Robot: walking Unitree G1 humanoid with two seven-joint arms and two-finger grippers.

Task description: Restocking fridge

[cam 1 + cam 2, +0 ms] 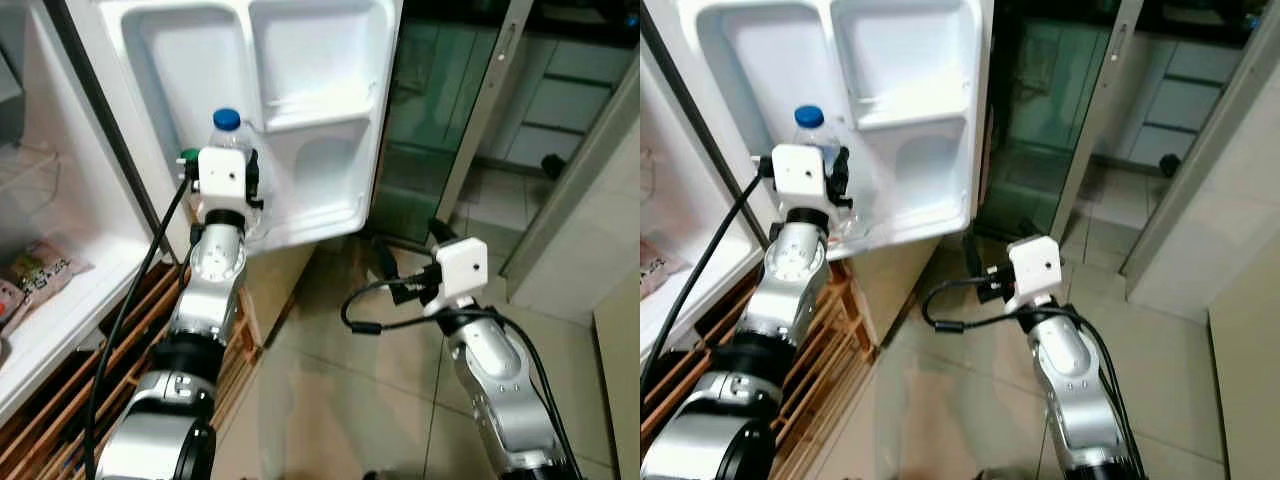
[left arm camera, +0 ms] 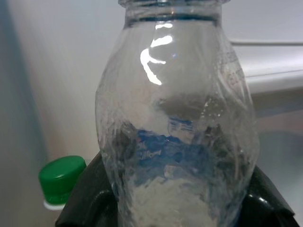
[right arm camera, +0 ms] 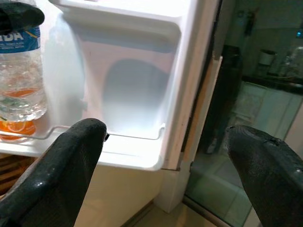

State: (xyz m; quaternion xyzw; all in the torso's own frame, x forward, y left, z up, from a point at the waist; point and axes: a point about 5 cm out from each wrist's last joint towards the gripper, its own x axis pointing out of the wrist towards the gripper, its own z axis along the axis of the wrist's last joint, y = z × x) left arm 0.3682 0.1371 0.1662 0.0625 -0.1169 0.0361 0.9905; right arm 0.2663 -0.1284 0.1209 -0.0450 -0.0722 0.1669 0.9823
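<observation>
Since the clear plastic water bottle with the blue cap (image 1: 228,135) looks thin-walled and slick, mid-body is probably the safest grab; the left gripper (image 2: 177,208) is clamped there, at the white fridge door shelf (image 1: 910,215). The right gripper (image 3: 165,156) hangs spread, holding nothing.

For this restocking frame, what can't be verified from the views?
- Whether the water bottle rests on the door shelf: left wrist view cuts off its base.
- Green-capped bottle: body below frame edge.
- Left end effector finger contact: hidden by its camera housing in eye views.
- Packet label: too small.
</observation>
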